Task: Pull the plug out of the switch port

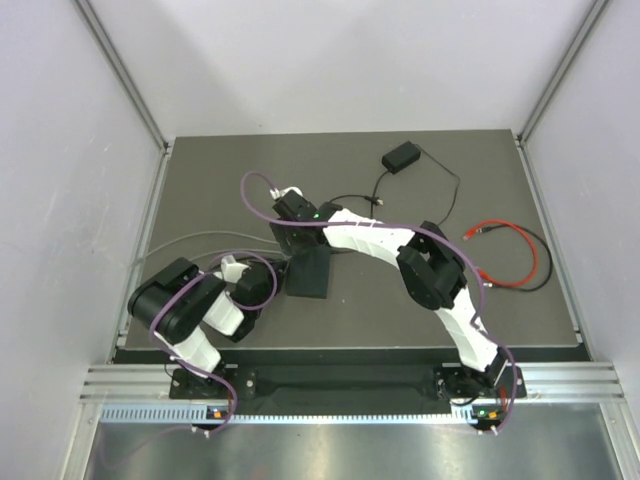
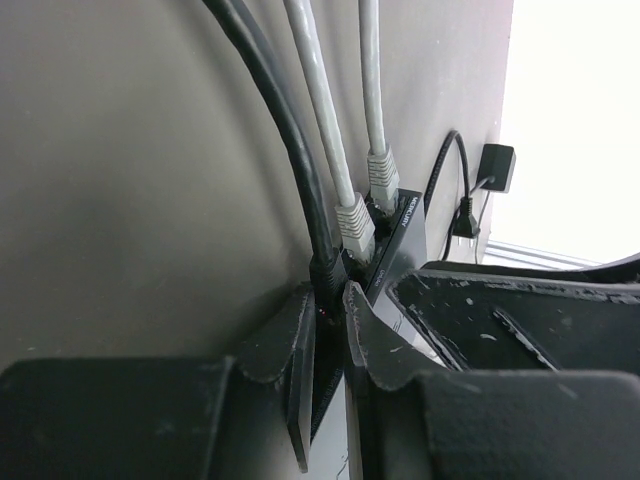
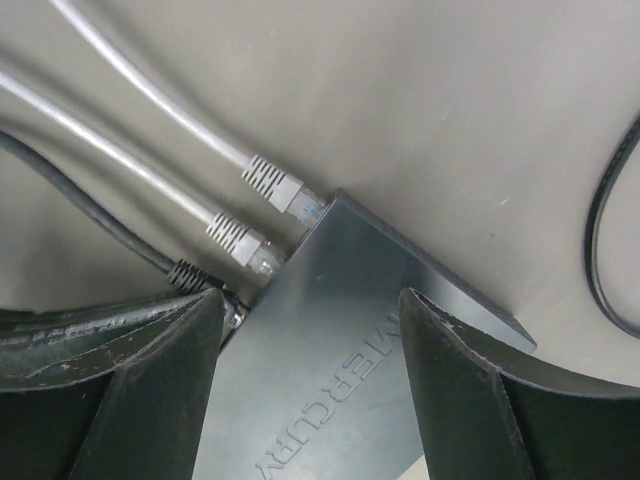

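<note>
The switch (image 1: pixel 310 275) is a flat black box (image 3: pixel 340 340) near the middle of the mat. Two grey plugs (image 3: pixel 275 185) (image 3: pixel 240 240) and a black plug (image 3: pixel 190 275) sit in its ports along one edge. My left gripper (image 2: pixel 328 292) comes in from the left, its fingers close together on the black plug (image 2: pixel 328 268) right at the port. My right gripper (image 3: pixel 312 300) hangs over the switch from the far side. It is open, with one finger on each side of the box top and nothing gripped.
A small black power brick (image 1: pixel 400 157) with a thin cord lies at the back of the mat. A red and black lead (image 1: pixel 510 240) loops at the right. The grey cables (image 1: pixel 190 240) run off the mat's left edge.
</note>
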Robot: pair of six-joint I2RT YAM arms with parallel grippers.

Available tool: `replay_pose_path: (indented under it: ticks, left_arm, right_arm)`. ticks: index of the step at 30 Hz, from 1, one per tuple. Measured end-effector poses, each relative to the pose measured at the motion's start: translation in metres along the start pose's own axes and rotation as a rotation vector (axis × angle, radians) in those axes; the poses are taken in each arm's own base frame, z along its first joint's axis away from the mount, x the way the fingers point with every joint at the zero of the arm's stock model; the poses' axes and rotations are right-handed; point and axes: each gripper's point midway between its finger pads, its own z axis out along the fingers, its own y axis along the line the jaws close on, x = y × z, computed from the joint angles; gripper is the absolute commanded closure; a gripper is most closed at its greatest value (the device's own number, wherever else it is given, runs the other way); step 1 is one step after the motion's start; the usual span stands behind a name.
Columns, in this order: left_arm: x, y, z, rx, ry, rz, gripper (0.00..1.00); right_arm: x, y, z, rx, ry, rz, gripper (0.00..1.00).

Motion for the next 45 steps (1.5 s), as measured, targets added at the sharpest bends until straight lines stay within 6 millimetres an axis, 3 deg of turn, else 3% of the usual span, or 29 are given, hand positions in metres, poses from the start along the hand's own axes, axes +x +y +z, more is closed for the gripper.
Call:
replay_pose_path:
  ticks: [9, 18, 24, 29, 33, 39, 42, 45]
  left_arm:
    - [0.001, 0.0, -0.004, -0.023, 0.007, 0.006, 1.0]
    - [0.0, 0.003, -0.009, -0.055, 0.009, -0.006, 1.0]
    - [-0.03, 0.014, -0.016, -0.046, -0.1, -0.033, 1.0]
    - [-0.035, 0.01, -0.018, -0.014, -0.12, -0.025, 1.0]
    - [-0.029, -0.002, -0.021, 0.008, -0.092, 0.027, 1.0]
    - [-0.022, -0.065, -0.047, 0.146, -0.028, 0.106, 1.0]
    - [-0.014, -0.087, -0.064, 0.198, 0.034, 0.167, 1.0]
    - [0.004, -0.097, -0.077, 0.225, 0.149, 0.258, 1.0]
  right_arm:
    - [0.001, -0.017, 0.006, 0.156, -0.062, -0.041, 0.34]
    - [0.001, -0.017, 0.009, 0.194, -0.157, -0.096, 0.37]
    - [0.001, -0.016, 0.01, 0.183, -0.195, -0.116, 0.37]
    - [0.001, -0.014, 0.01, 0.164, -0.194, -0.114, 0.35]
    - [0.001, -0.013, 0.007, 0.127, -0.195, -0.102, 0.34]
    - [0.011, -0.013, -0.008, 0.028, -0.128, -0.067, 0.29]
    - [0.026, -0.02, -0.023, -0.031, -0.048, -0.044, 0.25]
    - [0.033, -0.038, -0.047, -0.086, 0.009, 0.0, 0.21]
